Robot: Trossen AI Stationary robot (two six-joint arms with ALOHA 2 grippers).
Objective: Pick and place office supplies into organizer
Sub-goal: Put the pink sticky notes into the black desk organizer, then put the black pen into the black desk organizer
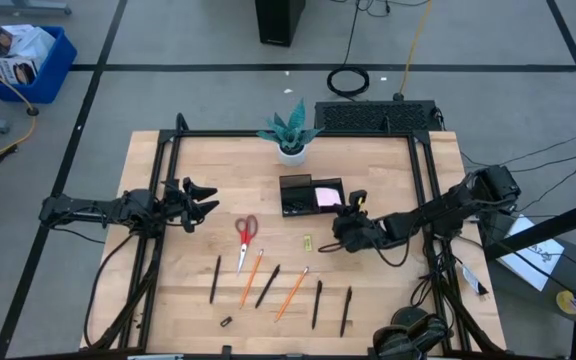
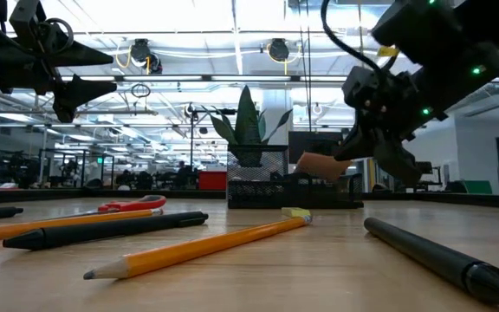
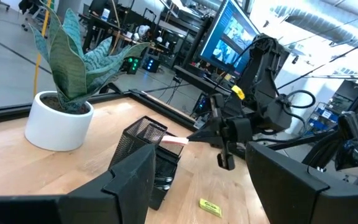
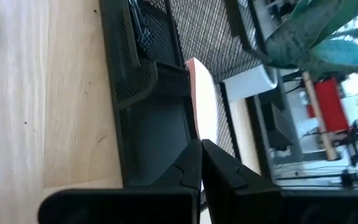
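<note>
Organizer point(image 1: 298, 195), black mesh, rigid, light, sits mid-surface before the plant pot. Scissors point(image 1: 245, 236), red-handled, stiff, best taken at the blades. Pens point(image 1: 267, 286) and orange pencils point(image 1: 291, 293): thin, slick, prone to rolling; grip mid-shaft. Pink sticky pad point(image 1: 326, 196): soft-edged, light, held tilted over the organizer's lower compartment. Right tool point(image 1: 349, 226) pinched shut on it, holding it; left tool point(image 1: 196, 203) spread open, hovering empty.

My two arms are matte black, chunky jointed links. My left gripper point(image 1: 206, 203) has two flat, pointed black fingers point(image 3: 129, 180). My right gripper point(image 1: 343, 222) is black with a small yellow tag near the wrist and loose black cables looping along the arm. Tiny green lights glow on that wrist housing in the low view.
</note>
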